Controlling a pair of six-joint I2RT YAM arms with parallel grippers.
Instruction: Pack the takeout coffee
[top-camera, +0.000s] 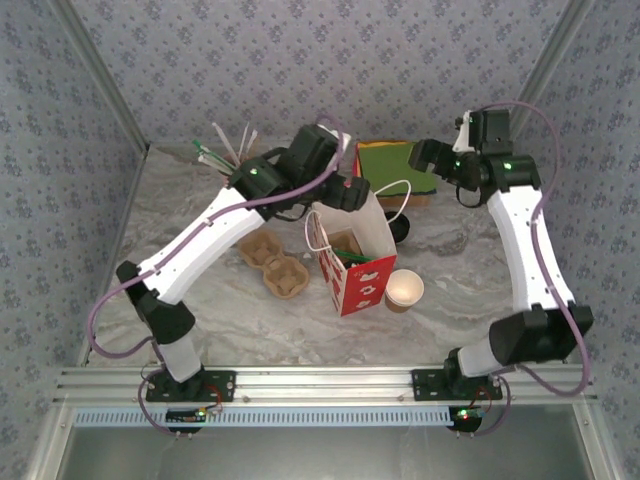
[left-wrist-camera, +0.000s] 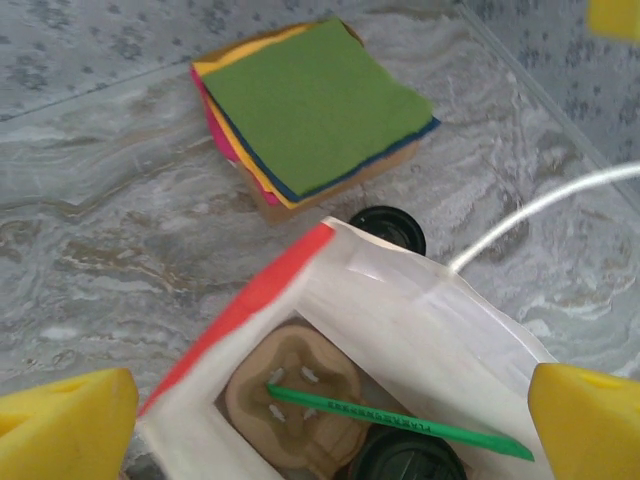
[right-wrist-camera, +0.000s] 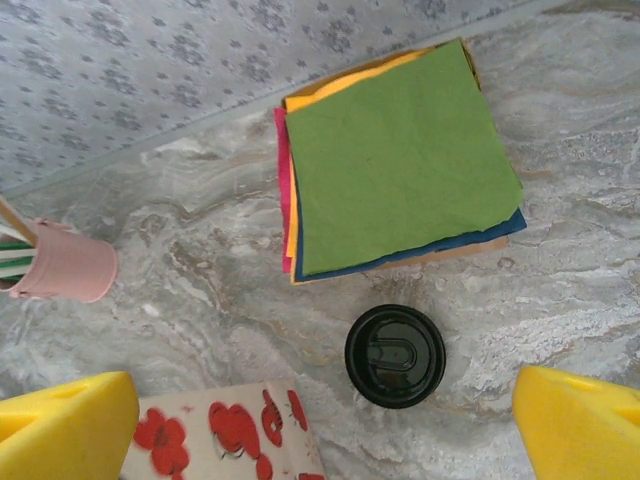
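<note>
At the near edge a ribbed aluminium rail (top-camera: 320, 380) carries both arm bases. Beyond it the desk (top-camera: 230, 330) spreads as a smooth, grey-veined marble slab, closed in by walls (top-camera: 300, 50) papered in a pale blue-grey floral print. Toward the near side a lidless brown paper cup (top-camera: 404, 290) with a cream inside stands just beside a red-and-white flowered paper bag (top-camera: 355, 280), which is upright and open, with thin white cord handles. Left of the bag lies a moulded pulp cup carrier (top-camera: 273, 262). The left jaws hang over the bag's mouth, their blunt yellow fingers (left-wrist-camera: 65, 425) spread wide and holding nothing. Below them the takeout coffee (left-wrist-camera: 405, 460) sits inside the bag, its round black plastic lid showing beside a brown pulp insert (left-wrist-camera: 295, 395) and a slim green stick (left-wrist-camera: 400, 420). Just behind the bag a separate glossy black lid (right-wrist-camera: 395, 355) lies flat on the marble. The right jaws hover over the far part of the desk near it, yellow fingers (right-wrist-camera: 580, 425) wide apart and empty. Farther back rest a square stack of coloured sheets (right-wrist-camera: 400, 160), green on top, and a pink cup (right-wrist-camera: 65, 265) of straws by the far wall.
</note>
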